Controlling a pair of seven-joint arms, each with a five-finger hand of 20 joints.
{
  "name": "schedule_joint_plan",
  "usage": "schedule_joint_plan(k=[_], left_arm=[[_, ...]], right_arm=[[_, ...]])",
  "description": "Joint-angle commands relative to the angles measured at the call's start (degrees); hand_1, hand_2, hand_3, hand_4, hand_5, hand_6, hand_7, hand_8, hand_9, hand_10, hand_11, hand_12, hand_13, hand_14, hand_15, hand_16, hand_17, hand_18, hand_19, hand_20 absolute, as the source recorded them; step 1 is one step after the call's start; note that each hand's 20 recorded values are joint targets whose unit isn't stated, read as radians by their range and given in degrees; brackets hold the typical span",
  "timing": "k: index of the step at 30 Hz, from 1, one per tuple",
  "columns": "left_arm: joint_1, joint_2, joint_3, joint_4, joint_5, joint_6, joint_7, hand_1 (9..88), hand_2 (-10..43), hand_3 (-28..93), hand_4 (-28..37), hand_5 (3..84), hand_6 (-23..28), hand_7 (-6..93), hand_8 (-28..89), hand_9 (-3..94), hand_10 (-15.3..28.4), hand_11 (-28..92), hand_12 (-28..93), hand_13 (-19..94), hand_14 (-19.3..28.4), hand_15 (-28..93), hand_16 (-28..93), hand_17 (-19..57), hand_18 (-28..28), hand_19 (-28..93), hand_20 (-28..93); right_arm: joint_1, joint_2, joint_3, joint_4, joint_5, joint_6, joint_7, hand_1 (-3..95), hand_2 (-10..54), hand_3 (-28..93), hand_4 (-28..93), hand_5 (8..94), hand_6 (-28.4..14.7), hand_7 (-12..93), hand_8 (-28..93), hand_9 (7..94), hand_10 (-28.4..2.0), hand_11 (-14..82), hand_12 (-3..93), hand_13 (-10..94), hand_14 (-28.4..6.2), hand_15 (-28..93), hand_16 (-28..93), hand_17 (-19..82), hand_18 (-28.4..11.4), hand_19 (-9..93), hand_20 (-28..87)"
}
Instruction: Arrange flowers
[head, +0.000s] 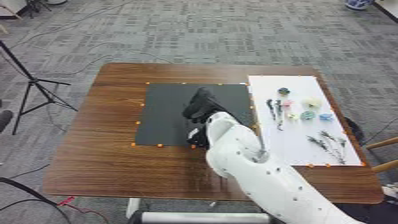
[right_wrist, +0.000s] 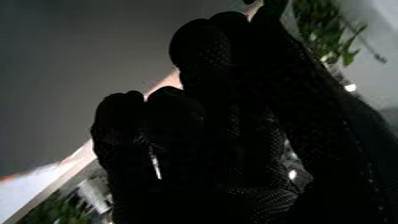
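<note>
Black-gloved right hand (head: 202, 102) over the black rectangular sheet (head: 163, 117), flower pieces on the white sheet (head: 302, 150).
The hand is mostly closed; whether it holds anything cannot be told. The small pastel flower heads (head: 311, 102) look light, soft and easily crushed, best cupped gently; the thin green leafy sprigs (head: 330, 144) seem springy, best pinched low on the stem.

Head view: diffuse light is falling fairly evenly on the brown surface (head: 98, 145); the white sheet (head: 289, 150) is reflecting strongly, the black sheet (head: 164, 115) faintly. Right wrist view: dim — the right hand (head: 202, 104) is sinking nearly to silhouette, detail is disappearing into shadow, small bright spots are glaring beside it.
</note>
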Motion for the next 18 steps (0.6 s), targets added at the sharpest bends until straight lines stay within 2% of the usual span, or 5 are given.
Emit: schedule_joint_plan(k=[1, 5, 7, 8, 18], left_arm=[[-0.62, 1.21, 1.30, 0.42, 0.99, -0.20, -0.61, 25.3, 20.4, 52, -28.3, 34.7, 7.7, 3.3, -6, 28.2, 12.3, 6, 10, 19, 11.4, 14, -4, -3.8, 10.4, 19, 10], [-1.55, 1.85, 2.72, 0.85, 1.30, -0.48, -0.24, 23.9, 20.1, 55, -28.3, 34.8, 7.7, 3.5, -6, 28.1, 12.2, 6, 10, 19, 11.5, 15, -4, -3.8, 10.4, 19, 10], [-2.35, 2.32, 3.36, 1.17, 1.29, 0.06, -0.13, 24.1, 20.1, 55, -28.3, 34.8, 7.7, 3.5, -6, 28.1, 12.3, 7, 10, 19, 11.5, 15, -4, -3.8, 10.4, 19, 10], [-2.06, 2.17, 3.34, 1.03, 1.24, -0.16, 0.34, 24.0, 20.0, 55, -28.3, 34.7, 7.7, 3.6, -6, 28.1, 12.3, 7, 10, 19, 11.5, 15, -4, -3.8, 10.4, 19, 10], [-3.20, 2.92, 4.42, 1.47, 1.72, 0.10, 0.28, 21.1, 17.9, 65, -28.3, 34.8, 7.7, 3.9, -6, 28.1, 12.1, 7, 10, 19, 11.2, 15, -4, -3.7, 10.3, 19, 10]], right_arm=[[3.24, -4.90, -5.96, 4.92, -1.46, -1.48, 0.82, 54.6, -9.5, 76, -21, 85.7, -1.2, 29, 24, 89.1, -10.0, 21.9, 52.2, 74, -12.6, 69, 44, 42, -28.4, 92, 39], [5.00, -6.16, -7.93, 7.35, -2.70, 2.86, 1.55, 55.1, -9.5, 76, -22, 85.4, -1.2, 30, 24, 88.9, -9.9, 22.2, 52.2, 74, -12.5, 69, 44, 42, -28.4, 92, 39], [5.50, -7.06, -8.35, 8.67, -3.22, 3.62, 2.12, 55.3, -9.5, 75, -23, 85.2, -1.0, 30, 24, 88.8, -9.7, 22.5, 52.1, 74, -12.0, 69, 43, 43, -28.4, 93, 39], [5.68, -7.54, -8.33, 9.12, -3.57, 3.24, 2.10, 55.4, -9.5, 75, -23, 85.1, -1.0, 30, 24, 88.8, -9.7, 22.6, 52.1, 74, -12.0, 69, 43, 43, -28.4, 93, 39], [6.30, -7.88, -11.37, 10.18, -5.89, -0.15, 2.58, 55.4, -9.5, 77, -26, 84.5, -1.4, 32, 21, 88.5, -9.6, 23.7, 52.9, 74, -12.4, 70, 42, 42, -28.4, 93, 38]])
